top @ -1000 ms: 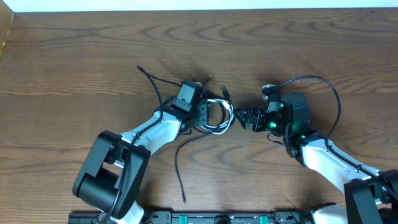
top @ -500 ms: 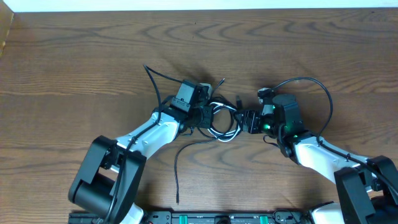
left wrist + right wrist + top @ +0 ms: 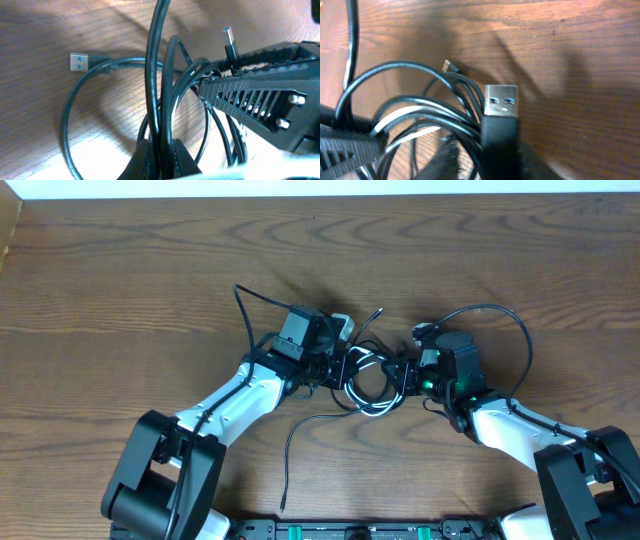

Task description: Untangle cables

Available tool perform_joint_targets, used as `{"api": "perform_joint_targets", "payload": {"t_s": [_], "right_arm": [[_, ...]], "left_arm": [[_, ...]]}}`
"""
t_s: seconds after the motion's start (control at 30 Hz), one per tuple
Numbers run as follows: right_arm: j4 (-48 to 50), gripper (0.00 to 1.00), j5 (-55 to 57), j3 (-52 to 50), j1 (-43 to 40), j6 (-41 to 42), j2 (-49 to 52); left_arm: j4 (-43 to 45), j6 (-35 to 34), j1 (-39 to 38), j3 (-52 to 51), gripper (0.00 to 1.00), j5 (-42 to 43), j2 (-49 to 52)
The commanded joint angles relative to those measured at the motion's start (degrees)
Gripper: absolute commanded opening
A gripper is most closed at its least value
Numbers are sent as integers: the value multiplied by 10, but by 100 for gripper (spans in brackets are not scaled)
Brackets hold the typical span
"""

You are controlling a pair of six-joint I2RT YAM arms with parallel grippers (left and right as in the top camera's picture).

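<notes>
The cables (image 3: pixel 366 383) lie in a tangled coil of black loops and one white cord (image 3: pixel 395 117) at the table's middle, between my two grippers. My left gripper (image 3: pixel 338 370) (image 3: pixel 160 152) is shut on two or three black strands that rise straight from its jaws. A silver USB plug (image 3: pixel 80 61) lies on the wood to its left. My right gripper (image 3: pixel 400 375) (image 3: pixel 490 157) is closing from the right side of the coil around a black USB plug (image 3: pixel 500 117) and the strands beside it. A small plug tip (image 3: pixel 447 64) lies beyond.
One black cable tail (image 3: pixel 287 465) trails toward the front edge, the left arm's own wire curls off behind that arm. The right arm's own thick black wire (image 3: pixel 505 320) arcs behind it. The wooden table (image 3: pixel 120 270) surrounds the tangle.
My right gripper has moved down into the coil and is closing from wide open. The left gripper has carried its strands to the right, and the coil now sits between both.
</notes>
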Motion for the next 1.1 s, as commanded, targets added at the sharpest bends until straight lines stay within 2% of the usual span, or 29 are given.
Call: {"api": "perform_joint_targets", "payload": {"t_s": [0.0,0.13,0.27,0.4,0.57,0.77,0.83,0.93,1.03,1.07], "right_arm": [[3,14,-23,7,3,-4,4],[4,10,-33,7,3,-17,-8],[3,8,-63,7,3,-38,-59],[2,1,-91,7,3,-44,-108],[2,1,-178,7,3,-44,-141],[5,1,-332,7,-7,-45,-146],[5,1,-380,7,-17,-45,-146],[3,1,-446,7,-41,-57,-146],[-9,1,-438,7,-66,-58,-146],[-17,1,-419,7,-82,-58,-146]], "left_arm": [[-1,9,14,5,7,-33,-17],[-3,5,30,5,7,-99,-17],[-4,0,34,5,7,-98,-17],[-3,-8,33,5,7,-98,-17],[6,-8,33,5,7,-103,-17],[23,-65,35,5,8,-270,-17],[32,-80,38,5,8,-303,-17],[57,-94,50,5,8,-308,-17],[78,-127,65,5,8,-295,-17],[89,-126,73,5,8,-256,-17]]}}
